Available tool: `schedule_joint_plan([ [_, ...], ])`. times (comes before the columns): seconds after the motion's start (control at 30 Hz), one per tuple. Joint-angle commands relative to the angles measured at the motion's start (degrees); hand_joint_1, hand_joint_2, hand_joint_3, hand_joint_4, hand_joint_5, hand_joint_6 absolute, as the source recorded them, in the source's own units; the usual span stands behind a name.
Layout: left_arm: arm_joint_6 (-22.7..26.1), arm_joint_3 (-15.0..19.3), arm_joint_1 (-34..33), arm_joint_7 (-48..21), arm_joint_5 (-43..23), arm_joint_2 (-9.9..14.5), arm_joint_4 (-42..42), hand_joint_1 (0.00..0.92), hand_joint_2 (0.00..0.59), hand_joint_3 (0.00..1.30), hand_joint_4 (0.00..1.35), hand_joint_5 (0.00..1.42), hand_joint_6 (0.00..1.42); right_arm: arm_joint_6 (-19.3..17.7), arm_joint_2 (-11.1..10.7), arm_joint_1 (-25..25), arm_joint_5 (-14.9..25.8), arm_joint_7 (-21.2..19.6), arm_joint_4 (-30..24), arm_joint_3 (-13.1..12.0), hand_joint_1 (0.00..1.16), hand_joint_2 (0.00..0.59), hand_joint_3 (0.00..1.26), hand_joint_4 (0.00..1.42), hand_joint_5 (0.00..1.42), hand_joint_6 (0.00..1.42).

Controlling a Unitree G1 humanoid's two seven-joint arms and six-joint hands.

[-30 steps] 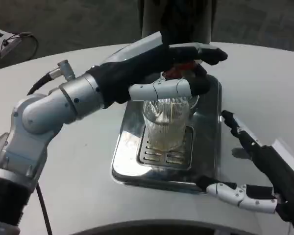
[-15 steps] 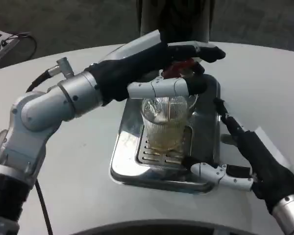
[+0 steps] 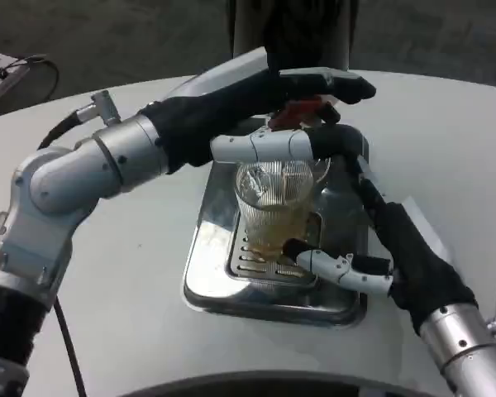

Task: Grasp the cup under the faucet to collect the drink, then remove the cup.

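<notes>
with the head view looking down at the white surface (image 3: 132,289), the cup (image 3: 274,203) stands upright on the grate of the steel drip tray (image 3: 211,277), ribbed clear glass holding some pale amber drink in its lower part. left hand (image 3: 256,112) reaches in from the left over the cup's rim, one white finger lying across the top of the glass, other fingers stretched flat above a red faucet lever (image 3: 302,110); it looks to be pressing or resting there, can't tell whether it actually grips anything. right hand (image 3: 380,248) comes in from the lower right, fingers spread apart, released, holding nothing: one finger points toward the cup's base and ends just beside it, another runs up along the cup's right side. a dark upright thing (image 3: 293,33) stands beyond the table's far edge.
</notes>
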Motion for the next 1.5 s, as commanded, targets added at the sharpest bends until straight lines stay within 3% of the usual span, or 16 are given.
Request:
schedule_joint_plan([
  [0.03, 0.84, -0.36, 0.42, -1.27, 1.64, 1.3, 2.02, 0.0, 0.0, 0.22, 0.17, 0.26, 0.22, -2.77, 0.65, -1.13, -0.57, -2.11, 1.87, 0.75, 0.73, 0.191, 0.0, 0.0, 0.01, 0.1],
  [0.23, 0.79, 0.04, 0.34, -1.62, 1.2, 1.91, 2.06, 0.0, 0.0, 0.22, 0.17, 0.26, 0.2, -3.83, 2.12, -2.75, 0.32, -3.69, 4.16, 1.28, 0.73, 0.191, 0.0, 0.0, 0.01, 0.0],
  [0.6, 1.09, 0.56, 0.33, -2.56, 0.42, 2.92, 1.24, 0.0, 0.0, 0.22, 0.18, 0.26, 0.19, -5.61, 4.61, -5.1, -1.49, -7.27, 8.69, 3.77, 0.72, 0.197, 0.0, 0.0, 0.0, 0.0],
  [0.73, 1.22, 0.7, 0.19, -2.8, 0.27, 3.07, 0.81, 0.0, 0.0, 0.22, 0.18, 0.26, 0.18, -5.07, 5.86, -6.26, -1.04, -7.58, 9.87, 4.01, 0.71, 0.196, 0.0, 0.0, 0.0, 0.0],
  [1.2, 1.58, 0.6, -0.39, -3.49, 0.41, 3.07, 0.06, 0.0, 0.0, 0.23, 0.19, 0.27, 0.17, -5.58, 7.21, -9.59, -1.22, -8.41, 14.14, 4.8, 0.71, 0.195, 0.0, 0.0, 0.0, 0.0],
  [1.5, 0.99, 0.39, -1.57, -4.04, 0.59, 2.8, 1.69, 0.0, 0.0, 0.24, 0.19, 0.28, 0.16, -6.55, 8.72, -13.61, -1.13, -10.66, 21.16, 4.67, 0.71, 0.195, 0.0, 0.0, 0.0, 0.0],
])
